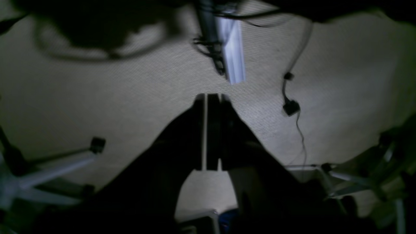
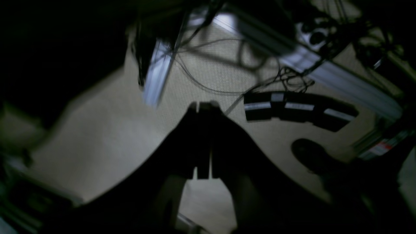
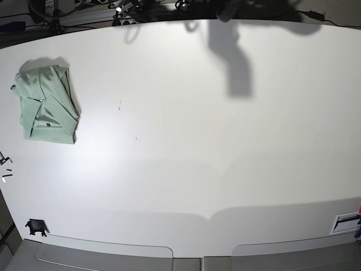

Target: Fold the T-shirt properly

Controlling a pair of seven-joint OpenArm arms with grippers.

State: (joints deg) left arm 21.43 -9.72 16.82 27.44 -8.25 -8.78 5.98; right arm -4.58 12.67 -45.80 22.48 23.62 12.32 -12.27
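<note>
Left claw (image 1: 213, 130): jaws closed together, a thin slit of light between them, nothing held. It points at pale carpet (image 1: 130, 107); a chair base (image 1: 48, 169) shows at lower left, a cable with plug (image 1: 291, 107) to the right, a metal rail (image 1: 232, 48) above. Picture dark and blurred.

Right claw (image 2: 203, 139): jaws closed, nothing held. Beyond it lie carpet, a black strip with pale bands (image 2: 299, 110), tangled cables and a rail; the dark shapes at the frame edges cannot be made out.

Polo shirt (image 3: 46, 104): folded into a compact bundle, collar and buttons up, dark label showing, near the left edge of the desk (image 3: 197, 141) in the base view. The rest of the white surface is open. Neither arm shows there, only a shadow (image 3: 237, 62) near the far edge.

Small dark clip (image 3: 35, 227): at the near left corner, too small to identify.
</note>
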